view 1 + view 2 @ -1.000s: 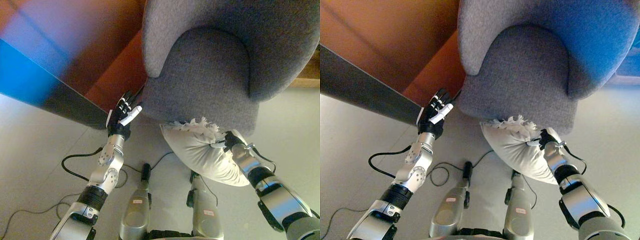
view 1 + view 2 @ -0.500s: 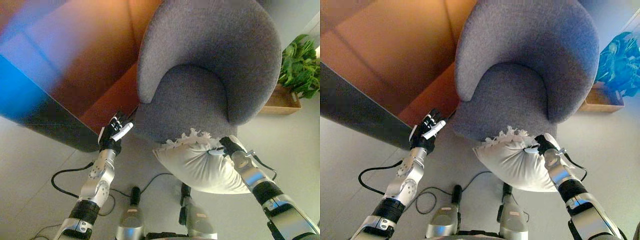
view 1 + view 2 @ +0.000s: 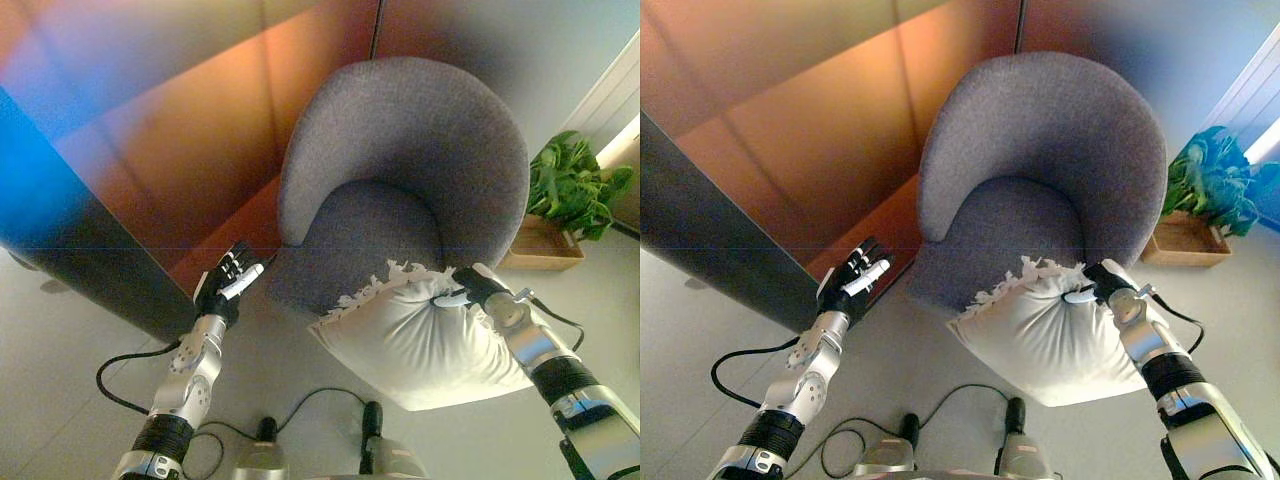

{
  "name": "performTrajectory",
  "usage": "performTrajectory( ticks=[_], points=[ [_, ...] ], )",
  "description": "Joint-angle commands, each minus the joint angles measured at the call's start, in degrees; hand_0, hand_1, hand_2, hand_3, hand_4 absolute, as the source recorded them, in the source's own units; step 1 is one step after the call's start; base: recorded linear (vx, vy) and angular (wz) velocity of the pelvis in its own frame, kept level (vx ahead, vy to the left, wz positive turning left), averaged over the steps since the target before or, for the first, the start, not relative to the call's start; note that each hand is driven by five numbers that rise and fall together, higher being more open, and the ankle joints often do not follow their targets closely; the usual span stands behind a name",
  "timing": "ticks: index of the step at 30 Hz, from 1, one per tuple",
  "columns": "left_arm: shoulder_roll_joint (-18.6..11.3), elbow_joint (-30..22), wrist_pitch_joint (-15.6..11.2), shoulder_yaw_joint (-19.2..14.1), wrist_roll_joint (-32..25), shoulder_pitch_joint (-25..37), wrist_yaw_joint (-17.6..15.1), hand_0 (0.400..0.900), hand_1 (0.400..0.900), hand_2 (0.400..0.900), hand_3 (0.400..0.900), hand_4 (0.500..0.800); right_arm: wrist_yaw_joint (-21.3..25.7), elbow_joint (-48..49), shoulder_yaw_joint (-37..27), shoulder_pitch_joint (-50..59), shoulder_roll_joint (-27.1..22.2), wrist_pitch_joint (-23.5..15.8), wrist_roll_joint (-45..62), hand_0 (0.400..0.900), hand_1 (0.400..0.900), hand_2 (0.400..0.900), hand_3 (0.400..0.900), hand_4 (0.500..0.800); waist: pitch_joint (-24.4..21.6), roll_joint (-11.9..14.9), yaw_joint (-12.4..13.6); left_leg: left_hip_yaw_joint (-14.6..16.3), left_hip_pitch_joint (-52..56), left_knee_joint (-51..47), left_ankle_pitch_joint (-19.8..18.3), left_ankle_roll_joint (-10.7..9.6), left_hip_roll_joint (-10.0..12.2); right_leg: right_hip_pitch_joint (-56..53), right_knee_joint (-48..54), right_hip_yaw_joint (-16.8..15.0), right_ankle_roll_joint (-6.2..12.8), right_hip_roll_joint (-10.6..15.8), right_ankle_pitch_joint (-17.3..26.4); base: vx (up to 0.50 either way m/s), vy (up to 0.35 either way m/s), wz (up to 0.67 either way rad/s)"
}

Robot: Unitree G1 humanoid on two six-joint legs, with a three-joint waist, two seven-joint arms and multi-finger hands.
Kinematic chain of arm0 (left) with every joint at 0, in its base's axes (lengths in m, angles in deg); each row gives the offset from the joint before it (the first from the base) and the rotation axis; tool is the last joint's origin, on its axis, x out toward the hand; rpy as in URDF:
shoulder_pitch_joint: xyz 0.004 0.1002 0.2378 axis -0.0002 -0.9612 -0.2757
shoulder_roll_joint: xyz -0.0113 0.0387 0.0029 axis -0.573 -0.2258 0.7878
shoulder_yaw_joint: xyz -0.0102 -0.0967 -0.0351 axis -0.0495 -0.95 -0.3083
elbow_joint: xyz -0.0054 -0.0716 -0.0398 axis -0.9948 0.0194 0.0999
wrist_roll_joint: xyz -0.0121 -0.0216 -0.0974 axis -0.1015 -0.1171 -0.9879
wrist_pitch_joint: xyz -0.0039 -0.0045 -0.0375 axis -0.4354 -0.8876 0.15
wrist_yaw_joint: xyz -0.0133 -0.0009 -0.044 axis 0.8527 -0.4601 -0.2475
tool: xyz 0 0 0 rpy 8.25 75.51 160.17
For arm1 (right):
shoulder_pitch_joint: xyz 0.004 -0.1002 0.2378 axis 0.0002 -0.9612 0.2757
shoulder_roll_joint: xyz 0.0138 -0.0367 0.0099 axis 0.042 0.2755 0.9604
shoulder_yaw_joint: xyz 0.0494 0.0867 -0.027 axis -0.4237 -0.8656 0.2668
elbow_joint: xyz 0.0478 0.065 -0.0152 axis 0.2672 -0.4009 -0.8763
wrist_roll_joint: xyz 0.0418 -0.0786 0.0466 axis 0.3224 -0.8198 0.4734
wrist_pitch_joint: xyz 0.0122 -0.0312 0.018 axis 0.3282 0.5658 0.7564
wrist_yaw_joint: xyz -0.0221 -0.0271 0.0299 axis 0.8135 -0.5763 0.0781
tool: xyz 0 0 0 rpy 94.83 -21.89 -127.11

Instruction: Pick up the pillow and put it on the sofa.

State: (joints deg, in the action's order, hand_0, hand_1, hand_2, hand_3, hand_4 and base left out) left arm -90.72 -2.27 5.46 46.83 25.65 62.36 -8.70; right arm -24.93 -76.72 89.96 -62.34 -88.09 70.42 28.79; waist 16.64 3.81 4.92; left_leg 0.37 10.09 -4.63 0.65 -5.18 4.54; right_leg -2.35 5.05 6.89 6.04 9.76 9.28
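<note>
Presently the right hand [image 3: 470, 288] is clamped on the white pillow [image 3: 415, 335], bunching its upper edge, with the pillow hanging at the front lip of the grey sofa [image 3: 410, 170]. It appears light, soft and floppy; a gathered-fabric hold should suffice. The left hand [image 3: 228, 283] stays unclenched, idle.

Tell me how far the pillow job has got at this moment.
Done: the white pillow is off the floor, gripped by the right hand. In hand: it hangs at the front edge of the grey sofa. Left: setting it on the seat. The left hand is open, idle.
</note>
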Motion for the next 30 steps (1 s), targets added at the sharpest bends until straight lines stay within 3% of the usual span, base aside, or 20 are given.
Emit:
performTrajectory(
  ticks=[1,12,20,24,30],
  points=[
    [-0.4,1.8,-4.4,2.0,0.7,0.5,2.3,0.900,0.900,0.900,0.900,0.800,1.9,0.9,-1.1,16.4,-9.3,-3.1,-2.5,0.400,0.400,0.400,0.400,0.500,-11.6,1.8,0.9,-1.2,-1.7,1.5,-0.5,-0.5,0.6,-5.2,-1.3,2.3,6.10,4.1,-1.3,0.00,0.000,0.00],
    [-1.4,2.4,-4.3,3.7,-0.4,-0.5,4.0,0.900,0.900,0.900,0.900,0.800,-4.1,-11.6,4.6,29.3,-14.4,-2.0,0.9,0.400,0.400,0.400,0.400,0.500,-13.5,2.4,2.4,-1.4,-1.4,1.0,-0.5,-0.9,1.1,-5.9,-1.2,3.2,5.89,3.7,-1.9,0.06,-0.007,0.02],
    [-3.4,-0.4,-3.9,5.2,-1.6,-2.4,5.5,0.900,0.900,0.900,0.900,0.800,-1.4,-20.0,4.7,30.1,-11.8,-4.5,0.6,0.400,0.400,0.400,0.400,0.500,-13.2,1.7,4.2,-3.1,-1.9,0.1,0.2,-1.0,1.6,-6.2,-0.6,3.7,5.55,3.2,-2.1,0.11,-0.021,0.08],
    [-4.0,-1.8,-4.1,6.6,-2.5,-0.6,5.6,0.900,0.900,0.900,0.900,0.800,-1.3,-24.2,6.3,31.8,-10.2,-3.7,0.0,0.400,0.400,0.400,0.400,0.500,-11.2,0.9,5.2,-4.2,-3.8,0.1,0.9,-1.3,1.6,-4.8,-0.5,4.0,5.63,3.2,-2.0,-0.03,-0.025,0.12],
    [-4.6,-2.8,-7.4,8.9,-5.1,10.0,3.8,0.900,0.900,0.900,0.900,0.800,4.2,-30.4,12.5,42.2,-9.2,-1.8,3.7,0.400,0.400,0.400,0.400,0.500,-2.5,-1.1,6.1,-5.7,-10.6,-0.2,3.0,-1.4,1.9,1.1,-0.5,4.3,5.65,2.9,-0.9,-0.37,-0.051,0.01]
  ],
)
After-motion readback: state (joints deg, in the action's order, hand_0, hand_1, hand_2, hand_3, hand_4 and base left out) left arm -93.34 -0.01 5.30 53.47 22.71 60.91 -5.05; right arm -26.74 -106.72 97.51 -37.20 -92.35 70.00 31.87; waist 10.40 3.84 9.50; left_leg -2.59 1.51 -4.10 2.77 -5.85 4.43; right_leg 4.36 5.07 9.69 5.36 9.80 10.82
